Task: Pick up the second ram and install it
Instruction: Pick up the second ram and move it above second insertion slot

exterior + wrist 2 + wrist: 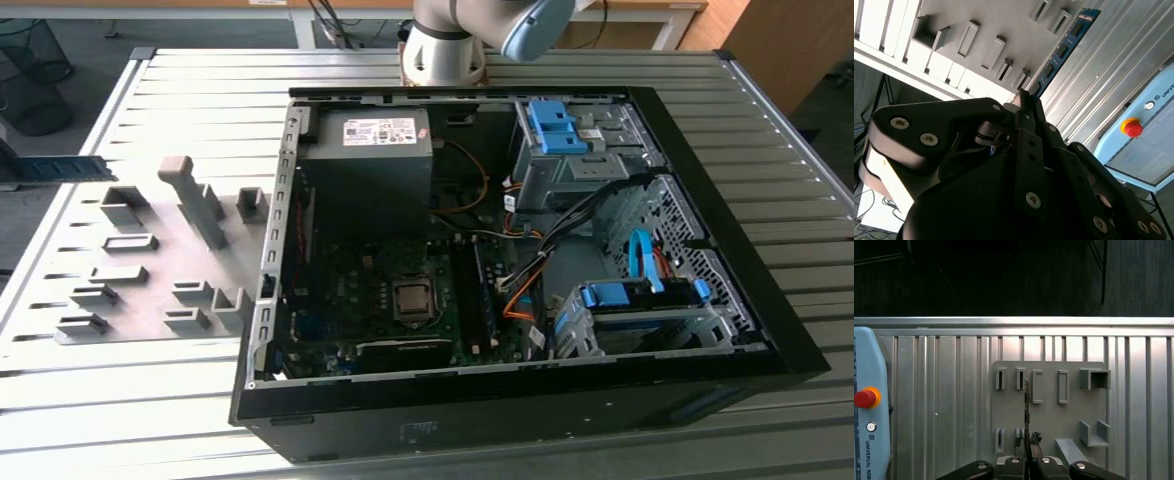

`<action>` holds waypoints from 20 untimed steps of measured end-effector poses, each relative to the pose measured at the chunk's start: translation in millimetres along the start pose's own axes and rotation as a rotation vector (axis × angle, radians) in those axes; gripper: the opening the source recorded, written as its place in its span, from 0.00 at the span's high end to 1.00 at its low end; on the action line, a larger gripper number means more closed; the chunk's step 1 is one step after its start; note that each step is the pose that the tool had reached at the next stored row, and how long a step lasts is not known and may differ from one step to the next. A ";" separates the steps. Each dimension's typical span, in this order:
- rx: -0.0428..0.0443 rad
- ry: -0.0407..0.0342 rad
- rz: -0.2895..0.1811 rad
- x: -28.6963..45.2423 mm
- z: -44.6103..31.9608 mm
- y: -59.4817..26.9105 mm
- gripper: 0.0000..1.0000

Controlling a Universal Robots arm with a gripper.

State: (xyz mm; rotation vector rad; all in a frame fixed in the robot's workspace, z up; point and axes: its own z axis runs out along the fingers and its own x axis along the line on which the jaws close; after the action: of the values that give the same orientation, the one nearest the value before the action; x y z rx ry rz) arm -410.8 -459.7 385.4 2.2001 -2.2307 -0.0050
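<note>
The second ram (60,168) is a thin blue-teal board stick, held in the air at the exterior view's far left, above the gray holder plate (147,215). My gripper (1026,100) is shut on one end of the stick (1066,47), which juts out beyond the fingers. In the first wrist view the ram (1026,407) appears edge-on, rising from the closed fingertips (1035,437) over the plate's slotted blocks (1037,386). A dark part of the gripper (8,162) is at the exterior view's left edge. The open computer case (747,330) lies to the right, with long dark memory slots (473,300) beside the processor socket (414,298).
Several gray holder blocks (200,200) stand on the plate. The case holds a power supply (380,135), blue drive brackets (554,125) and orange cables (523,295). The arm's base (447,45) stands behind the case. A pendant with a red stop button (864,397) lies on the slatted table (160,390).
</note>
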 end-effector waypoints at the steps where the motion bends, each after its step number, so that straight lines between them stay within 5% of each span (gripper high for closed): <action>1: 0.0000 0.0000 0.000 0.0 -1.1 0.0 0.85; 20: 0.0000 0.0001 0.000 -0.1 -6.3 -4.6 0.85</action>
State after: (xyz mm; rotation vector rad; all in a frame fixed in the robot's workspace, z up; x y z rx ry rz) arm -406.1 -459.7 391.7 2.2000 -2.2307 -0.0049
